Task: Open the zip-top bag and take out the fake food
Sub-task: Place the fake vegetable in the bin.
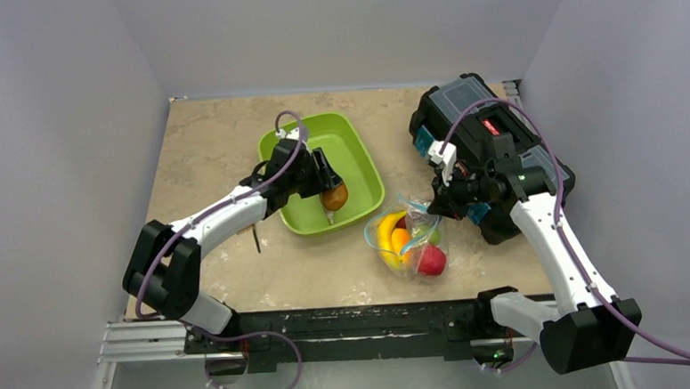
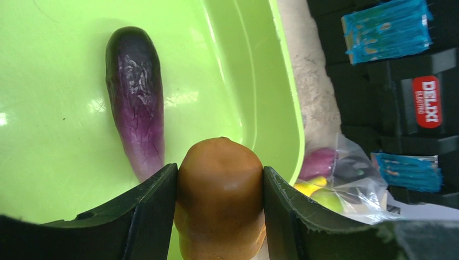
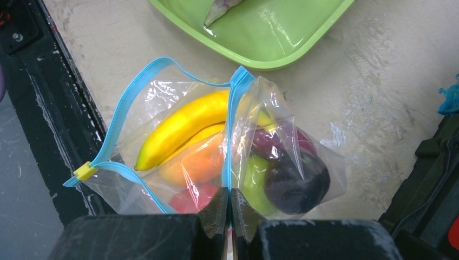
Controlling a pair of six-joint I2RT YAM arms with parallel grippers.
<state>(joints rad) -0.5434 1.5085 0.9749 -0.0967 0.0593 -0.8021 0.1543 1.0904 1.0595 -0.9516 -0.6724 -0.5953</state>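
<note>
Left tool [image 1: 327, 185] clamped on the brown fake-food piece [image 2: 219, 189], one finger each side, jaws partway apart; it hangs over the green tray [image 2: 233, 65], close to the rim; purple eggplant [image 2: 138, 97] lies in the tray just ahead of that tool, off its left finger. Right tool [image 3: 230, 208] pinched fully closed on the blue zip strip [image 3: 231, 124] of the zip-top bag [image 3: 276, 103]; bag sits on the desk [image 3: 379, 81] directly ahead of that tool, mouth gaping; banana [image 3: 184, 127], orange piece [image 3: 197, 162], red apple [image 3: 189, 197], green pear [image 3: 254, 181], dark piece [image 3: 295, 181] inside.

Beige table [image 1: 205, 148], bearing green tray [image 1: 364, 162], zip-top bag [image 1: 413, 242], black toolbox [image 1: 462, 108]
</note>
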